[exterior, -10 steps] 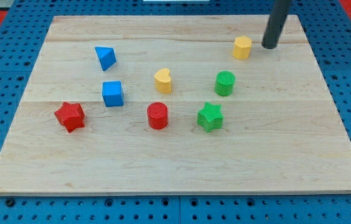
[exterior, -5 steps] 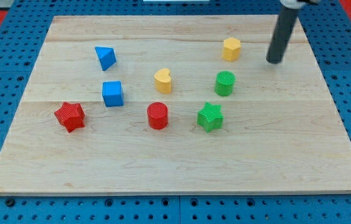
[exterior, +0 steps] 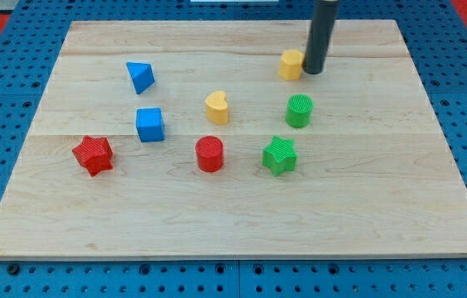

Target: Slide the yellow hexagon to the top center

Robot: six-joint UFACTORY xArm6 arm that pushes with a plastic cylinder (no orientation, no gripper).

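8 blocks on the wooden board (exterior: pixel 432 182): 2 yellow, 2 blue, 2 red, 2 green.

Yellow: yellow hexagon (exterior: pixel 291 64) in upper right of frame, yellow heart (exterior: pixel 217 108) near centre. Blue: blue triangle-ish block (exterior: pixel 141 77) upper left, blue cube (exterior: pixel 150 125) just below it. Red: red star (exterior: pixel 93 155) at left, red cylinder (exterior: pixel 209 154) below the heart. Green: green cylinder (exterior: pixel 300 110) right of centre, green star (exterior: pixel 280 156) below it.

Tool is a bare dark rod, no jaws, nothing to open or close, holds nothing. Rod comes down from top edge of frame, upright. My tip (exterior: pixel 313 71) sits right against the hexagon's right side, touching or as good as; rod hides the block's right edge so exact contact can't be confirmed.

Hexagon lies to the left of the tip, on the upper part of the board, right of the board's mid-line, short of the top edge. Green cyl. is below it w/ clear gap; heart is off to lower left, well apart.

Board rests on blue pegboard (exterior: pixel 2 273); red area at top corners.
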